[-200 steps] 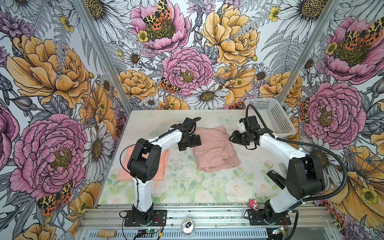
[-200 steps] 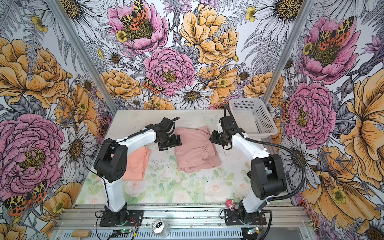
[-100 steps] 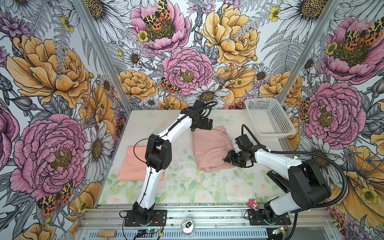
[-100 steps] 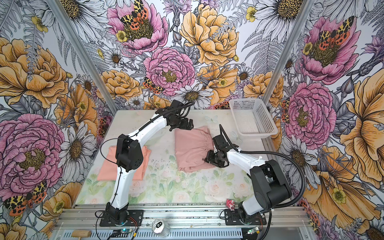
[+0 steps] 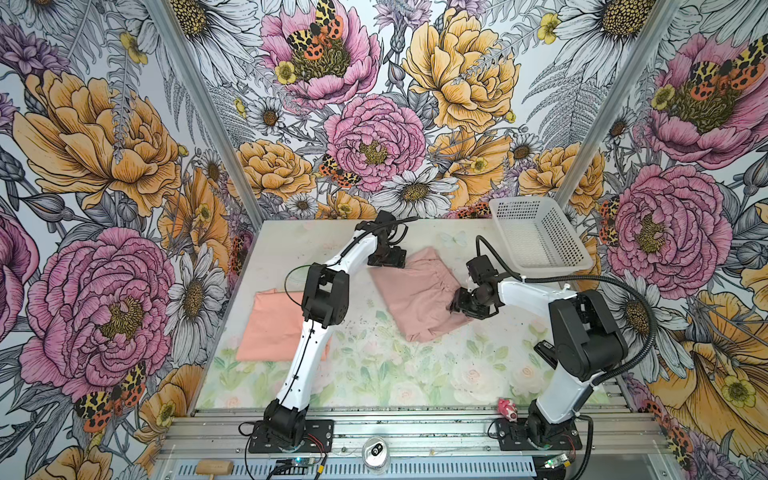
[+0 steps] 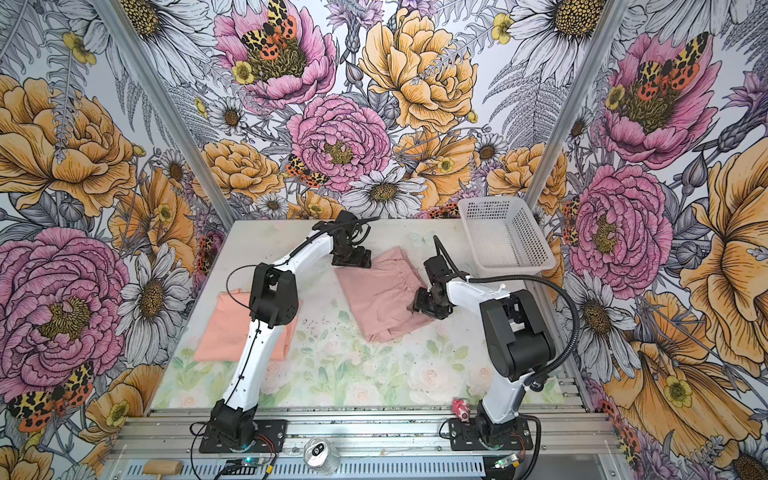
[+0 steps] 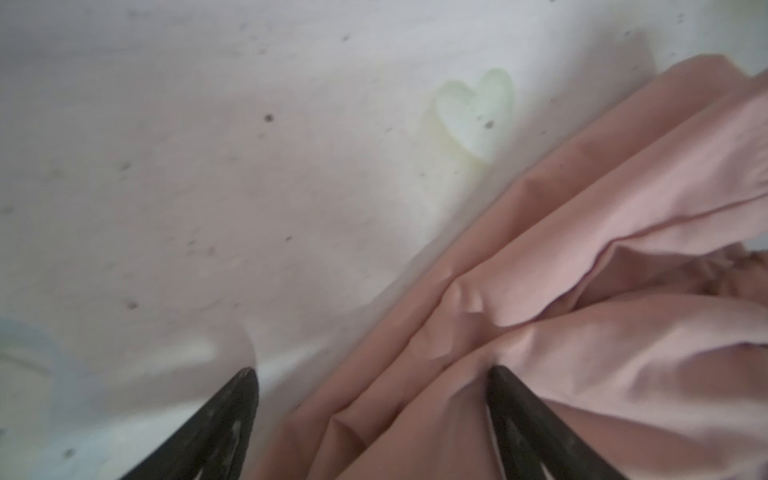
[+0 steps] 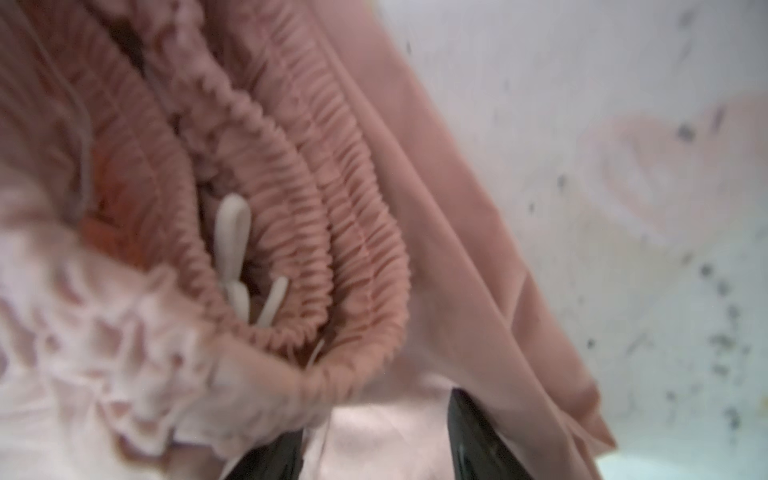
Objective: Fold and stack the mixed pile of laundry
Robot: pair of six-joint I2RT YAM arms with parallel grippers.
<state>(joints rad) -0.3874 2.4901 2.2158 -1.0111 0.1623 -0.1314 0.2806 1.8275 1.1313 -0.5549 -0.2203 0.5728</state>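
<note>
Dusty-pink garment (image 5: 415,299) is laid midway across the table (image 5: 374,374). Left gripper (image 7: 372,369) is spread wide at its far edge; right gripper (image 8: 376,411) is parted over its gathered edge, cloth lying between the jaws.

Garment (image 5: 415,296): matt cloth; basket (image 5: 570,237): plast.

The left arm (image 5: 309,345) covers part of the shirt (image 5: 266,328) in both top views. The right wrist view is blurred: the right gripper (image 8: 374,415) has its fingers (image 8: 482,440) cut off by the edge, and whether they pinch the pink garment (image 8: 415,187) is unclear
</note>
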